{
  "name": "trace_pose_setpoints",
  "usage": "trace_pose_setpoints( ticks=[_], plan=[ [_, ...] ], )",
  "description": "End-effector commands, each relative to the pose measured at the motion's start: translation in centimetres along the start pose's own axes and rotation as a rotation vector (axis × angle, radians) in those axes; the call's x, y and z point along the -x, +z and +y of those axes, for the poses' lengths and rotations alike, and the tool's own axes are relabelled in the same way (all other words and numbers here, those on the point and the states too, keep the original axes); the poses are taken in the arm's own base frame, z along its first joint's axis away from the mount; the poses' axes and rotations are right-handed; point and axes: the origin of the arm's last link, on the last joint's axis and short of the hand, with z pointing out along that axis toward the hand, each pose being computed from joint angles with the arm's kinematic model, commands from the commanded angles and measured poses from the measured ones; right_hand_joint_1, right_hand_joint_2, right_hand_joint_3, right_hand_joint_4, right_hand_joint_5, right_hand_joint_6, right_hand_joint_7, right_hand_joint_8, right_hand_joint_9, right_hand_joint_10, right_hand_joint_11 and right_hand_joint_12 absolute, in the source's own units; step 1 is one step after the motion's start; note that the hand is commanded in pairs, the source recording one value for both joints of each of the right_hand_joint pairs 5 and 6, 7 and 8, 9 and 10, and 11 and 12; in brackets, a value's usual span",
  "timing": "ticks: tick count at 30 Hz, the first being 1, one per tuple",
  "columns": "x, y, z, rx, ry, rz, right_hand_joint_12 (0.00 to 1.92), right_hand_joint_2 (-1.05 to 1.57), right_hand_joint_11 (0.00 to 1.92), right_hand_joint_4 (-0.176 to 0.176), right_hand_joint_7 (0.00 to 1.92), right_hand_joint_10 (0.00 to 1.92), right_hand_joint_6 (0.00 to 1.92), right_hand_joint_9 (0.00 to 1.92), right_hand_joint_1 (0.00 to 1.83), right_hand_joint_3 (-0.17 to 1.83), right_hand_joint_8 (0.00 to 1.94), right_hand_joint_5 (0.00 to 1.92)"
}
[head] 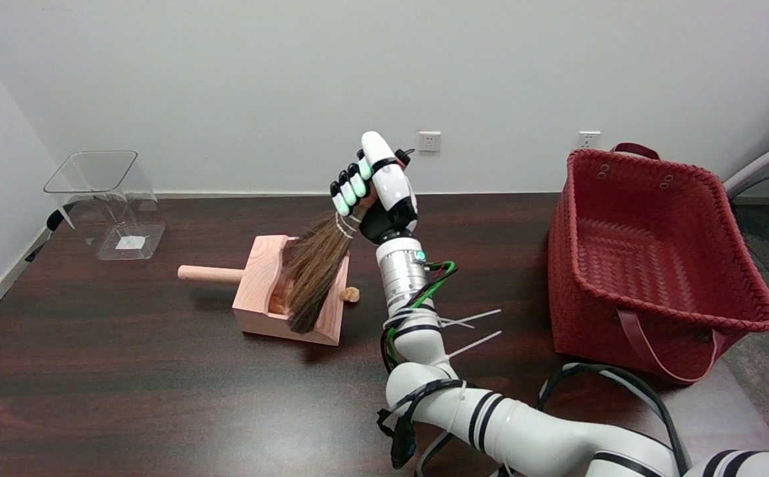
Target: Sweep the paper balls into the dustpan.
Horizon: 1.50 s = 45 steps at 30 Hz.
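My right hand (379, 189) grips the handle of a small brown straw broom (314, 268) above the middle of the table. The bristles hang down to the left and reach into the pale wooden dustpan (259, 281), whose round handle points left. An orange paper ball (279, 303) shows inside the dustpan, mostly hidden behind the bristles. Another small paper ball (351, 293) lies on the table just off the dustpan's right side.
A large red woven basket (656, 258) stands at the right of the dark wooden table (126, 397). A clear plastic bin (107, 202) sits at the far left near the wall. My white right arm (424, 344) crosses the lower middle.
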Motion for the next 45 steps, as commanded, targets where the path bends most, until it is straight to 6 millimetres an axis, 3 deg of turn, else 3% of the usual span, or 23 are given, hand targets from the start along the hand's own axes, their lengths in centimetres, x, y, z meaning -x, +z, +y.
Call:
trace_pose_setpoints(
  ticks=[1, 8, 12, 19, 34, 45],
  plan=[
    [0.2, 0.1, -4.9, -0.127, -0.027, -0.126, 1.92, 1.57, 1.92, 0.000, 1.92, 1.92, 1.92, 1.92, 0.66, 0.09, 1.92, 1.92],
    [-0.4, -0.2, -8.4, -0.191, -0.184, -0.154, 1.92, 1.57, 1.92, 0.000, 1.92, 1.92, 1.92, 1.92, 0.68, 0.12, 1.92, 1.92],
    [-1.0, -0.3, -9.0, -0.185, -0.261, -0.143, 1.92, 1.57, 1.92, 0.000, 1.92, 1.92, 1.92, 1.92, 0.69, 0.13, 1.92, 1.92],
    [-2.0, -0.2, -8.0, -0.123, -0.452, -0.094, 1.92, 1.57, 1.92, 0.000, 1.92, 1.92, 1.92, 1.92, 0.70, 0.21, 1.92, 1.92],
    [-1.7, 0.4, -4.1, -0.014, -0.727, -0.082, 1.92, 1.57, 1.92, 0.000, 1.92, 1.92, 1.92, 1.92, 0.74, 0.16, 1.92, 1.92],
    [-0.3, 0.2, -1.5, 0.037, -0.750, -0.102, 1.92, 1.57, 1.92, 0.000, 1.92, 1.92, 1.92, 1.92, 0.75, 0.25, 1.92, 1.92]
  ],
)
